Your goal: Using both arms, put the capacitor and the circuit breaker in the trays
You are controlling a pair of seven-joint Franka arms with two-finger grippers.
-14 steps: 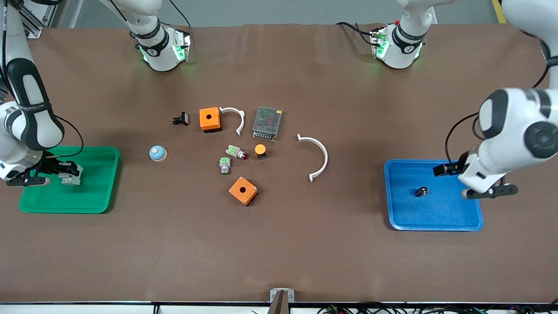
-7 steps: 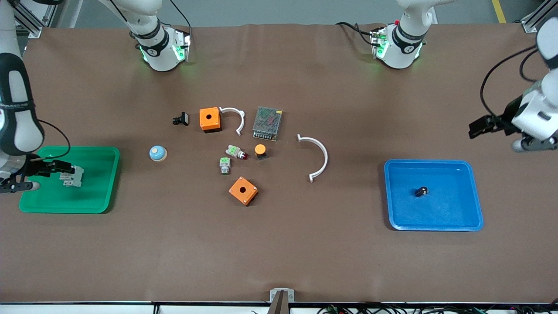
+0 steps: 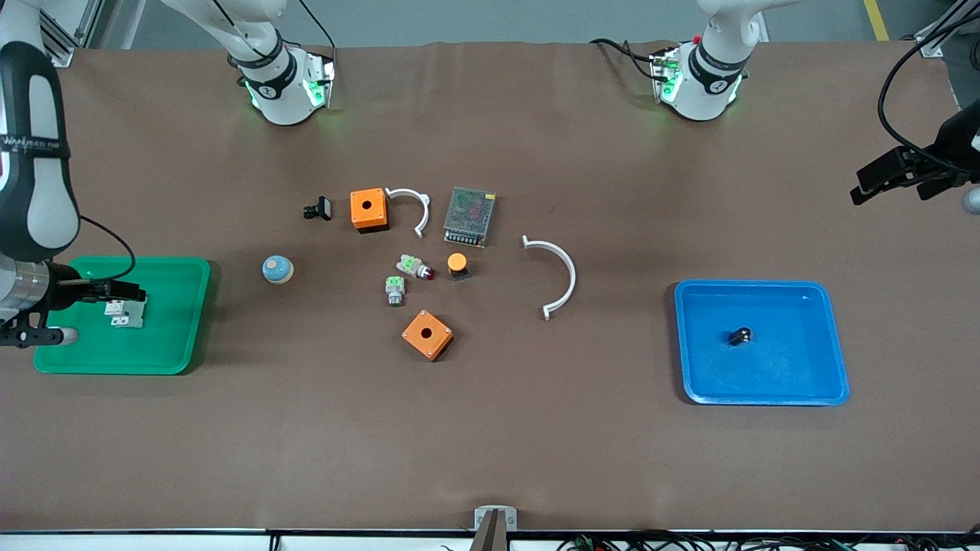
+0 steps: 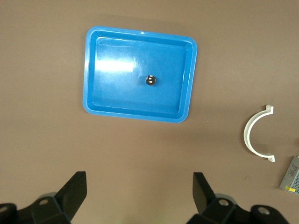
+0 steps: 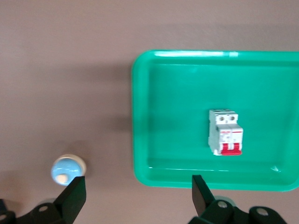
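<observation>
The capacitor (image 3: 739, 335), a tiny black cylinder, lies in the blue tray (image 3: 796, 375) and also shows in the left wrist view (image 4: 150, 80), inside the tray (image 4: 117, 88). The circuit breaker (image 3: 125, 314), white-grey with red levers, lies in the green tray (image 3: 172, 329) and also shows in the right wrist view (image 5: 225, 132), inside the tray (image 5: 177, 116). My left gripper (image 3: 971, 200) (image 4: 140, 200) is open and empty, high over bare table beside the blue tray. My right gripper (image 3: 46, 335) is open and empty, high over the green tray's edge (image 5: 138, 200).
Mid-table lie two orange boxes (image 3: 369, 209) (image 3: 427, 334), a mesh power supply (image 3: 469, 216), two white arcs (image 3: 557, 275) (image 3: 413, 207), a blue dome (image 3: 276, 268), an orange-capped button (image 3: 457, 265), green-topped parts (image 3: 395, 291) and a black clip (image 3: 318, 208).
Both grippers have risen, and the left one has pulled away from its tray toward the table's end. The capacitor and the circuit breaker stay where they lay in the trays.
</observation>
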